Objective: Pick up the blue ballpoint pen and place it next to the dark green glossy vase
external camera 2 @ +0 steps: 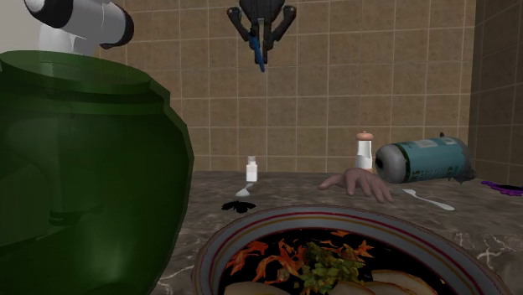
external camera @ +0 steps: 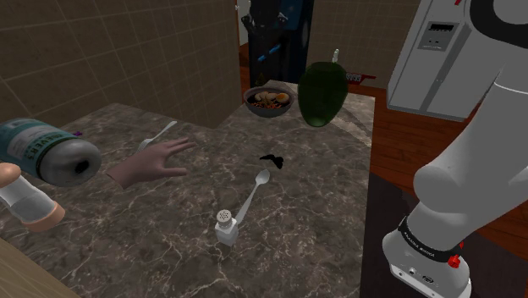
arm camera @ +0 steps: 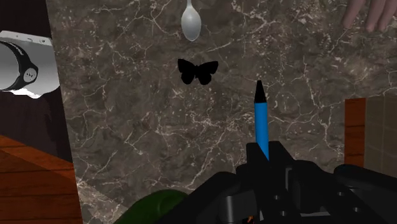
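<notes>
Your shoulder view looks down from beside the arm's base [external camera: 423, 254], across the marble counter [external camera: 321, 212] toward the tiled wall [external camera: 127, 59], with the green vase [external camera: 321, 93] and the food bowl [external camera: 269, 102] at the far edge. Your second exterior view sits low at that far edge, pressed close to the vase and bowl, and faces back across the same counter. Your wrist view looks down on the counter from well above, and it shares the black butterfly [arm camera: 197, 70] and the white spoon [arm camera: 191, 22] with both other views.
</notes>
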Motion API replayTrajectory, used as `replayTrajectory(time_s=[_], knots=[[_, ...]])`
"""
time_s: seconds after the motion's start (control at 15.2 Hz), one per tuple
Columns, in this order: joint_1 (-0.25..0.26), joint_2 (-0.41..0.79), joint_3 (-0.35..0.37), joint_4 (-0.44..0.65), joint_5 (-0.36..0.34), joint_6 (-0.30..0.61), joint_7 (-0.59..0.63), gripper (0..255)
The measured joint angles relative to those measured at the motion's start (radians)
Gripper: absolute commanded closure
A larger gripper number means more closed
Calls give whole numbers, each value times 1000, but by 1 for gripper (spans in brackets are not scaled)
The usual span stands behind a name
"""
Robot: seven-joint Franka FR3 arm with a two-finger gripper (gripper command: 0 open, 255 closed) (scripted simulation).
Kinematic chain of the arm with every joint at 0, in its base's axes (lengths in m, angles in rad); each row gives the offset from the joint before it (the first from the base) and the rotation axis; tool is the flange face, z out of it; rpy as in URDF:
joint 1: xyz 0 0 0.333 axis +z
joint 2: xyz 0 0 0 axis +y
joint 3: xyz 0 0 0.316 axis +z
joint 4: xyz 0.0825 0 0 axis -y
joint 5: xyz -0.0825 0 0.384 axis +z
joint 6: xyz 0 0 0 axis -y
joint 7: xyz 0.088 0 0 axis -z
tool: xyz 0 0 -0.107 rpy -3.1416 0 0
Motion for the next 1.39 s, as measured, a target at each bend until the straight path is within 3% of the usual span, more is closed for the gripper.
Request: replayTrajectory(time_s=[0.53, 1.39], knots=[[-84, 55, -65, 62, -36, -26, -158, 255], [-129, -19, -82, -193, 8, 167, -212, 255]])
